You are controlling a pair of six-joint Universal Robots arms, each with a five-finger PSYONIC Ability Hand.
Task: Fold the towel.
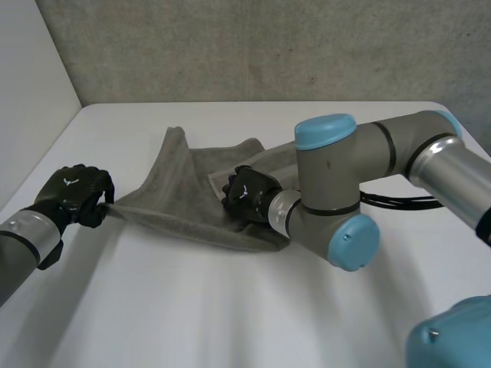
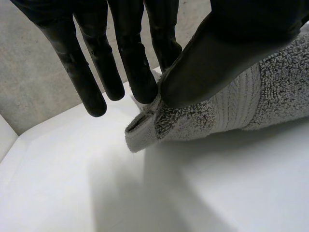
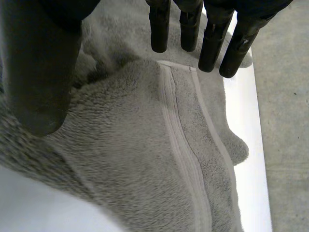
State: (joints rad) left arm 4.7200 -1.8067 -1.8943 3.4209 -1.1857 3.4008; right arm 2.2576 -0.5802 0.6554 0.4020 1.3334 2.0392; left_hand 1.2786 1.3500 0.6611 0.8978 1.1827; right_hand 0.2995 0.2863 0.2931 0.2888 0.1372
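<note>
Where the white table [image 1: 230, 307] ends, a grey wall [image 1: 268, 46] stands behind the towel [image 1: 175, 195]

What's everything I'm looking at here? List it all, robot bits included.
towel: one, grey, rumpled on the middle of the table, one corner stretched out to the left.
table: one, white, under everything.
wall: one, grey, behind the table.
left arm: one, grey, at the table's left side.
right arm: one, grey with light-blue caps, reaching across to the towel.
left hand: one, black, pinching the towel's stretched corner between thumb and finger.
right hand: one, black, fingers straight, over the towel's middle.
</note>
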